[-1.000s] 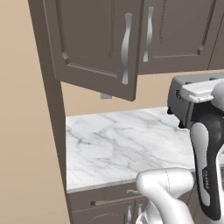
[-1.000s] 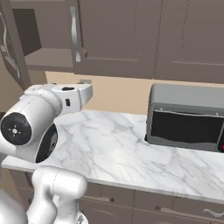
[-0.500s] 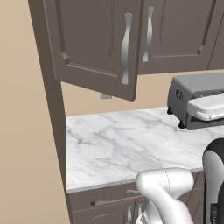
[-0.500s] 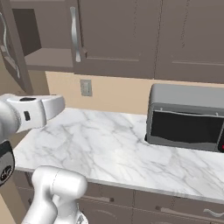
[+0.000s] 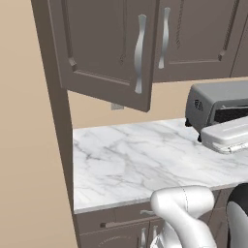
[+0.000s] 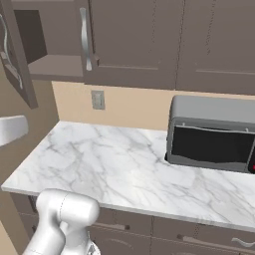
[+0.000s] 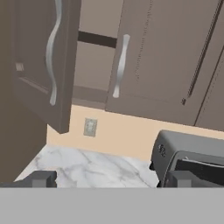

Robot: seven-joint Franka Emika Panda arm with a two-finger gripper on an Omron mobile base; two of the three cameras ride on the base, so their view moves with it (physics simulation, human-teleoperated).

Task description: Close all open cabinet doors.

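The leftmost cabinet door (image 5: 104, 53) stands swung out over the counter, its curved silver handle (image 5: 139, 53) facing me. In the hand view this open door (image 7: 41, 61) is at the left, with the bare cabinet shelf (image 7: 94, 92) behind it. Its neighbour, a closed door (image 7: 153, 61), lies flush to the right. From the right base view the open door (image 6: 12, 55) is edge-on at the far left. My gripper (image 7: 111, 179) is open, its two dark fingertips (image 7: 41, 178) far apart with nothing between them, well back from the open door and below it.
A grey toaster oven (image 6: 214, 132) sits on the marble counter (image 5: 140, 160) at the right. A wall outlet (image 7: 90, 127) is under the open cabinet. A tall panel (image 5: 55, 121) bounds the counter on the left. A white arm link (image 5: 227, 138) crosses in front of the toaster oven.
The arm has swung down from its upright pose, so less of it shows in each base view now. The open door has not moved.
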